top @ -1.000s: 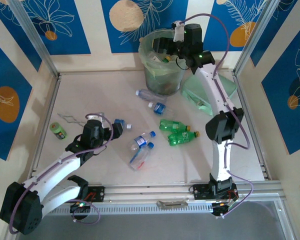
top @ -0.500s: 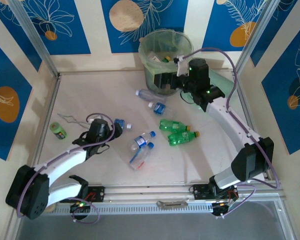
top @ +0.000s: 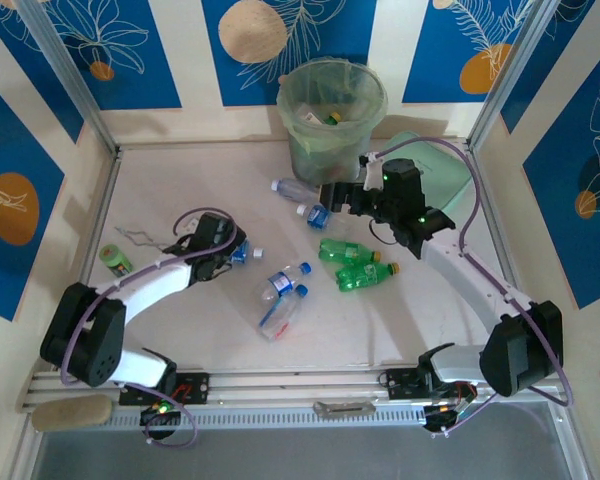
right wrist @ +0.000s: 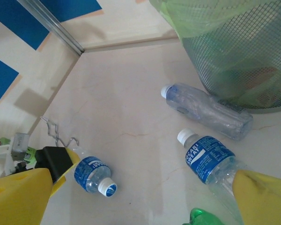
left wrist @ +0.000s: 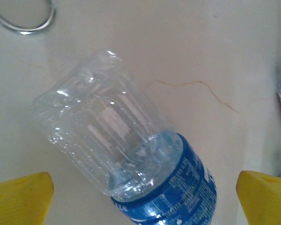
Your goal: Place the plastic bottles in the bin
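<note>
The left tool (left wrist: pixel 145 199) is spread wide, with a clear, blue-labelled plastic bottle (left wrist: pixel 126 150) lying between its fingers on the pale table (left wrist: pixel 201 42). The right tool (right wrist: pixel 140 197), also spread, has a white-capped clear bottle (right wrist: pixel 208 159) by one finger, near the round bag-lined mesh bin (right wrist: pixel 243 61).

A clear bottle (left wrist: pixel 112 140) is banded with a blue label printed in white. Two green bottles (top: pixel 342 250) are set against the pale cream counter (top: pixel 180 190). The grey-green mesh bin (top: pixel 325 165) is lined in translucent pale green. Yellow fingers are carried by the left end effector (left wrist: pixel 143 201) and right end effector (right wrist: pixel 140 197). The walls (top: pixel 80 50) are patterned in blue with white leaves and orange discs.
</note>
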Controlling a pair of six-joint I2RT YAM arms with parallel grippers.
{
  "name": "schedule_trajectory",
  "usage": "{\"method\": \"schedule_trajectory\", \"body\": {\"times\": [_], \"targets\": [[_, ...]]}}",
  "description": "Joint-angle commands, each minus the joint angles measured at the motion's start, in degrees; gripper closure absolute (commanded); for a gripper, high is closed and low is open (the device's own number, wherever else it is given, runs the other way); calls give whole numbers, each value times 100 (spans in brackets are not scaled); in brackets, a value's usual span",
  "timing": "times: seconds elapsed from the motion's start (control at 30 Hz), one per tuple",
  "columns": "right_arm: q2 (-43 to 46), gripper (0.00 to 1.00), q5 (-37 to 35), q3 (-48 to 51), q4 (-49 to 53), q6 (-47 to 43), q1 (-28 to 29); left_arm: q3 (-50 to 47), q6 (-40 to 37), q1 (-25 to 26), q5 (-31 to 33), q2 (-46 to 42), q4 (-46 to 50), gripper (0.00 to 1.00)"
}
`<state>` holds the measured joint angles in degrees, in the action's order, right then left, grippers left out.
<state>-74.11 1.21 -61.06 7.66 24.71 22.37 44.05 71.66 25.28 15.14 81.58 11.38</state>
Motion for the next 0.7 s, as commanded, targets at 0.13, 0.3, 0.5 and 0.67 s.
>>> {"method": "schedule_trajectory", "body": {"times": [0.13, 0.3, 0.5, 0.67], "targets": [[277, 1, -281, 238, -266, 43, -48, 572, 1841, -101, -60, 630, 1053, 0], [420, 1, -310, 373, -282, 9, -83, 695, 2430, -178, -141, 1075, 931, 0], [648, 1, -411, 526, -235, -28, -144, 971, 2491, -260, -377, 1605, 710, 6], [757, 1, -348, 663, -273, -1, -180, 902, 2390, -260, -424, 1739, 496, 21]]}}
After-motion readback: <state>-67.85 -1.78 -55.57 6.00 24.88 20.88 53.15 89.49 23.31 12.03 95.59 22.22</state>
